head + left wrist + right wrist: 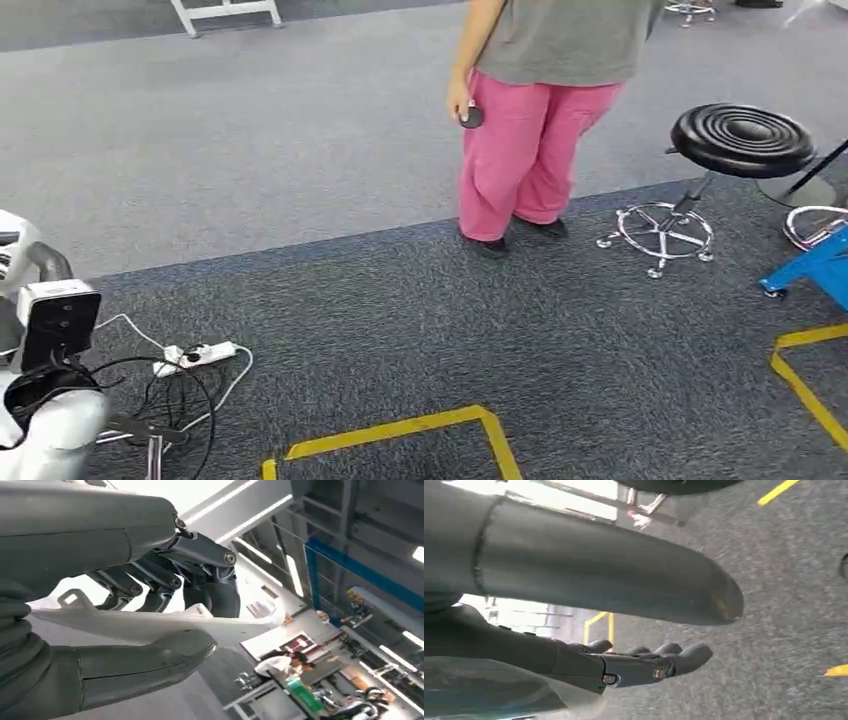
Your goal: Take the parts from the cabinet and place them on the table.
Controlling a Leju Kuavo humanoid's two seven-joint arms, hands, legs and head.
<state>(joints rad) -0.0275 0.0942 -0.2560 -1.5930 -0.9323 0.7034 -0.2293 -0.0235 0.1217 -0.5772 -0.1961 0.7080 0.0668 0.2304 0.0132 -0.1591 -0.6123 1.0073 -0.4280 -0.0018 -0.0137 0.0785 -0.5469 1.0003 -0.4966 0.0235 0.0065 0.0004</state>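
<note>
In the left wrist view my left hand (125, 555) grips a flat white part (150, 622). The thick thumb (140, 665) lies on one side of the part and the dark fingers (200, 555) curl over the other. The part's far end sticks out past the fingers. My left forearm (50, 400) with its wrist camera rises at the left edge of the head view. My right hand (639, 665) hangs over the dark carpet, its fingers stretched out and apart from the thumb (599, 570), with nothing in it.
A person in pink trousers (540, 120) stands ahead on the carpet, holding a small dark object. A black stool (742, 140) and a blue frame (815, 265) stand at the right. A white power strip (198, 353) with cables lies near my left side. Yellow tape (400, 430) marks the floor.
</note>
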